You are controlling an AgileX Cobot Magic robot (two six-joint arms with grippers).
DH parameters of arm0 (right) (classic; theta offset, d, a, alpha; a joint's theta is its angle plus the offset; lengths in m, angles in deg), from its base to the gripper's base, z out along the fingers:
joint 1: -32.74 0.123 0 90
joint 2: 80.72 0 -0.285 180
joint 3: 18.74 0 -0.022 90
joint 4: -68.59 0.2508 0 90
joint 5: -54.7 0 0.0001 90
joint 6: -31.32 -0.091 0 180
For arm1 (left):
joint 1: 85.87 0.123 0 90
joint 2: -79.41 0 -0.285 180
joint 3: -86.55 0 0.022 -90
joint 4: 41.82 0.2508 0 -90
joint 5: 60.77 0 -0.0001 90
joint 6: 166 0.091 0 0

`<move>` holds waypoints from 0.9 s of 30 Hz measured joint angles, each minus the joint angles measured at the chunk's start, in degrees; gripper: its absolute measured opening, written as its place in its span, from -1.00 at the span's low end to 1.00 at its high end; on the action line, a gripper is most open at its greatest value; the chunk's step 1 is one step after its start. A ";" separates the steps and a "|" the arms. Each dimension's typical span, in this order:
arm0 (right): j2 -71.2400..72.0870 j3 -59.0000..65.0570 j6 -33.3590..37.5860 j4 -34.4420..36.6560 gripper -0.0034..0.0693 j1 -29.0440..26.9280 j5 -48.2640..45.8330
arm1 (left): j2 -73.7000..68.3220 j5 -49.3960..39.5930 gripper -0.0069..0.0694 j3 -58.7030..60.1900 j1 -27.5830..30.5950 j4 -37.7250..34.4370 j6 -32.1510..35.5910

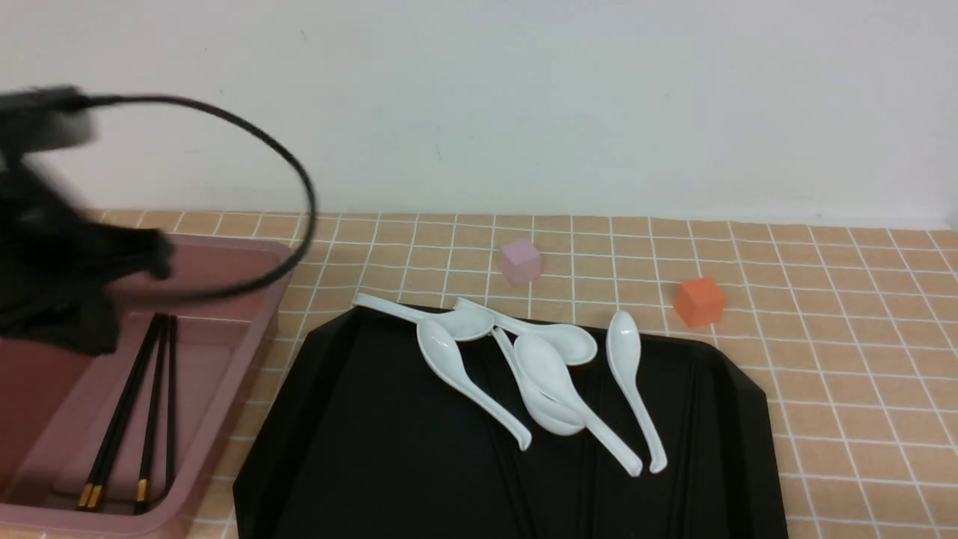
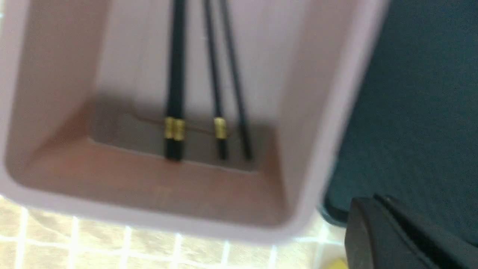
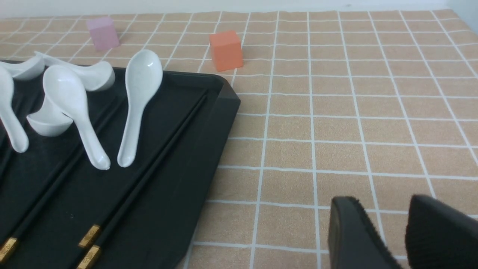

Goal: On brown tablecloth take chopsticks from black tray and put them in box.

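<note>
I count 4 chopsticks lengthwise in box, left of tray: delivered. More chopsticks lie in tray, some under spoons. Left gripper blurred over box, shut. Right gripper right of tray, fingers parted, empty; free for next pick, I judge.

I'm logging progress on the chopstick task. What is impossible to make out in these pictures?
- Left tool: motion-blurred in the front view, cut off by the left wrist view's corner; full outline unclear.
- Chopsticks on the black tray: black on black in the front view, cropped by the right wrist view's edges; count unclear.
- Box: far end hidden behind the left arm in the front view.
</note>
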 joint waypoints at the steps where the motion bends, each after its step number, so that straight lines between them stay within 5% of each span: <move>1: 0.00 0.00 0.00 0.00 -0.25 0.00 0.00 | 2.41 1.00 -0.85 1.94 0.00 -0.41 0.10; 17: 0.00 0.00 0.00 0.00 -0.25 0.00 0.00 | 65.29 42.70 -0.85 45.55 0.00 -13.22 0.84; 27: 0.00 0.00 0.00 0.00 -0.25 0.00 0.00 | 65.79 46.70 -0.85 49.85 0.00 -15.14 -1.67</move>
